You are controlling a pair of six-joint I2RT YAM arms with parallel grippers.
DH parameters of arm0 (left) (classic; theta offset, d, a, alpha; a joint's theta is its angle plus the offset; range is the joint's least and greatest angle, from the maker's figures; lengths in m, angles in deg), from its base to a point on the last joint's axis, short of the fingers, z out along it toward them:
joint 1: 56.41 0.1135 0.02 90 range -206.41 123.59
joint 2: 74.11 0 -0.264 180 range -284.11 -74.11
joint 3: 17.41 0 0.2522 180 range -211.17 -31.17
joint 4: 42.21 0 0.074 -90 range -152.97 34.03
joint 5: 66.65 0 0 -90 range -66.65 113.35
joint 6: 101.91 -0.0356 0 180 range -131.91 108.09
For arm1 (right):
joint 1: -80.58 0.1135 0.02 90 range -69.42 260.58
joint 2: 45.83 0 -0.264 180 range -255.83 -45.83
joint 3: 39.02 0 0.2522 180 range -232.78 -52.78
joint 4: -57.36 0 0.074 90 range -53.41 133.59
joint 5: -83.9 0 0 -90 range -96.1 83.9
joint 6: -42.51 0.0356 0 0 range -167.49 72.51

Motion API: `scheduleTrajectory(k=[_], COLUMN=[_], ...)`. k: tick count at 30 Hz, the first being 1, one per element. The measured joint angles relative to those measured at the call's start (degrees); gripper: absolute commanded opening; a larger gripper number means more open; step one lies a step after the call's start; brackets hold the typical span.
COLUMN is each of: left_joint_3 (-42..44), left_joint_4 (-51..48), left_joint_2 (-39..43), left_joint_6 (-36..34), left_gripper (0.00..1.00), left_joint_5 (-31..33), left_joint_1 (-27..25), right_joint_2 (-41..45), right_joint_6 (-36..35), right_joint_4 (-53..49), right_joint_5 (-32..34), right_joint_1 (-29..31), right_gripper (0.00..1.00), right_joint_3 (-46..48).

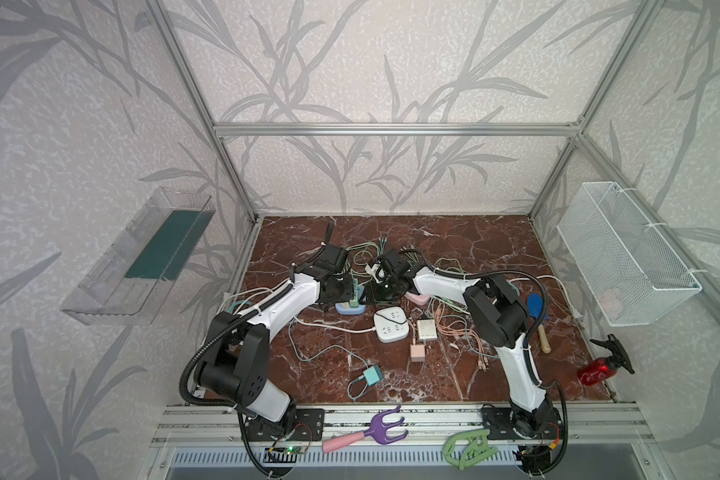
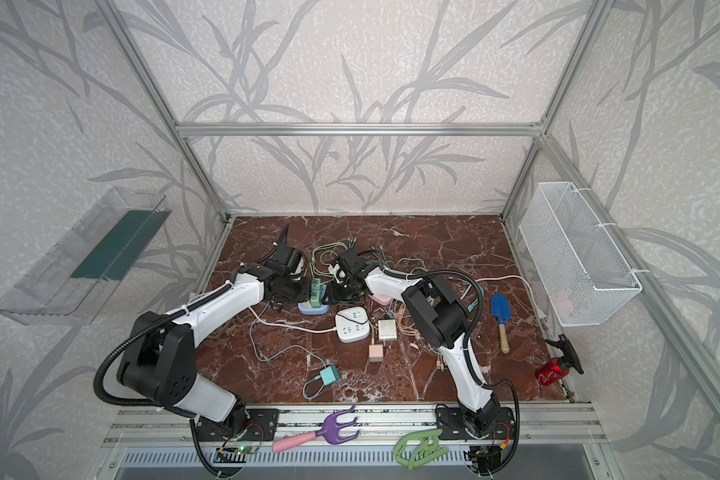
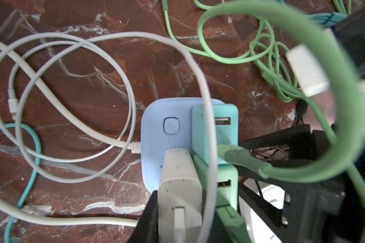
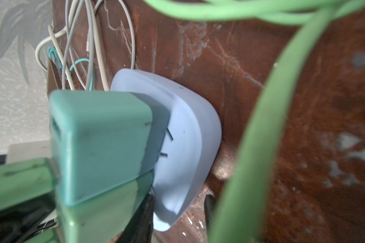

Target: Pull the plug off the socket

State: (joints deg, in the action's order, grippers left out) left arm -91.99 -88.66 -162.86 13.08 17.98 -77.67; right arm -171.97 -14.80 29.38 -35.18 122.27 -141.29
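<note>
Shelf: a clear shelf (image 1: pixel 138 266) is hanging on the left wall, well apart from the work.
Left tool: the left tool (image 3: pixel 182 218) is clamping the white plug (image 3: pixel 178 178); a dark finger (image 3: pixel 149 214) is pressing against the plug's side.
Socket: the blue socket (image 3: pixel 156 151) is lying flat on the marble surface (image 1: pixel 474 249), left of centre in both top views, between the two tools.
White plug: it is standing on the socket's face near the power button (image 3: pixel 171 125); whether its pins are fully seated cannot be told.
Teal plug: the teal plug (image 3: pixel 207 134) is sitting on the socket just beside the white plug, with a green cable (image 3: pixel 240 160) running out of it.
Green plug: the green plug (image 3: pixel 227 190) is standing against the teal plug, touching it.
Right tool: the right tool (image 4: pixel 175 210) is hanging at the socket's edge. Two dark fingers (image 4: pixel 142 218) are showing either side of the socket's corner; whether they are gripping it cannot be told.
White block: a white socket block (image 1: pixel 391 324) is lying near the blue socket, with a pink plug (image 1: pixel 417 352) just beside it.
Trowel: a blue trowel (image 1: pixel 537 309) is lying right of the right arm.
Bottle: a red spray bottle (image 1: pixel 597 370) is lying at the surface's right edge.
Basket: a white wire basket (image 1: pixel 628 253) is hanging on the right wall.
</note>
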Motion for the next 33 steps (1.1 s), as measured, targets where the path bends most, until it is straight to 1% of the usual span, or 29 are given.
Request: scheduleTrajectory(k=[15,23,27,29,30,33], left_joint_3=[-0.11,-0.96,-2.10,-2.27,-2.29,-2.97], left_joint_4=[-1.55,-3.67,-5.90,-6.43,-6.47,-6.56], left_joint_2=[0.37,0.37,0.39,0.66,0.96,1.36], left_joint_6=[-0.98,-1.09,-1.90,-2.43,-2.51,-2.47], left_gripper=[0.16,0.17,0.17,0.17,0.16,0.16], left_joint_5=[-0.50,0.50,2.64,3.28,3.21,2.82], left_joint_1=[-0.13,-0.13,-0.28,-0.28,-0.28,-0.13], right_joint_2=[-0.68,-0.90,-0.90,-0.96,-1.29,-1.57], right_joint_6=[-2.69,-3.74,-4.02,-4.20,-4.20,-4.13], right_joint_4=[-6.93,-8.07,-8.96,-10.29,-11.17,-11.52], right_joint_5=[2.14,2.27,3.78,5.77,6.97,7.39], right_joint_1=[0.39,0.57,0.63,0.59,0.55,0.31], right_gripper=[0.37,0.36,0.37,0.37,0.37,0.37], right_joint_3=[-3.69,-4.35,-5.07,-5.38,-5.38,-5.51])
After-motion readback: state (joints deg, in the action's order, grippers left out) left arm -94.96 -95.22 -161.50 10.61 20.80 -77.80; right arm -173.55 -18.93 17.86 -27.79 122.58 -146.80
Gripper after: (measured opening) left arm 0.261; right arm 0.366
